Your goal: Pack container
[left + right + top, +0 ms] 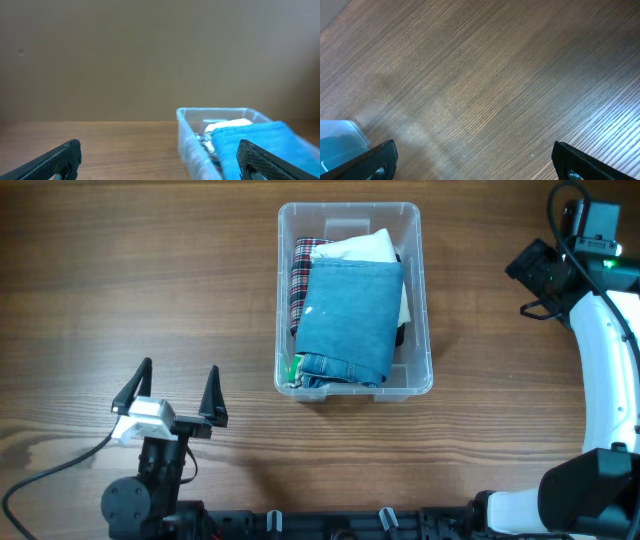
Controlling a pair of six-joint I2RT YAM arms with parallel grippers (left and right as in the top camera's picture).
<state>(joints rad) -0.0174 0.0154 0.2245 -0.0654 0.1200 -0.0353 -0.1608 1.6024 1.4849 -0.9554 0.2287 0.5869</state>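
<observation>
Left gripper (179,369) sits nearest the lens, high over the near edge of the worktop, left of the middle. Its fingers are spread wide with nothing between them. They point toward the far edge. The wrist view runs nearly level across the wood, so the forearm reads as roughly horizontal. Judgement: a parked, ready pose, off to one side of the load.

Table (120,270): brown wood grain. No loose item shows on it in the overhead view.

Container (348,210): stands about mid-width of the worktop, nearer the far edge than the near one, long side running near-to-far. It lies well apart from both grippers. It is upright and has no lid on it.

Contents, largest first:
- folded jeans (348,315) lie on top and cover most of the opening. Judgement: laid flat so the stack stays below the rim.
- plaid cloth (300,280) lies along the left wall, partly under the jeans.
- white cloth (360,248) shows at the far end, under the jeans.
- small green bit (294,367) is in the near left corner. I cannot tell what it is.

Right gripper (472,152): the arm runs up the right edge toward the far right corner. The wrist camera looks steeply down on bare wood, with a corner of the container at the lower left of its view. The fingers are wide apart and hold nothing.

Judgement: packing looks close to done, since nothing lies outside the container to fetch.
</observation>
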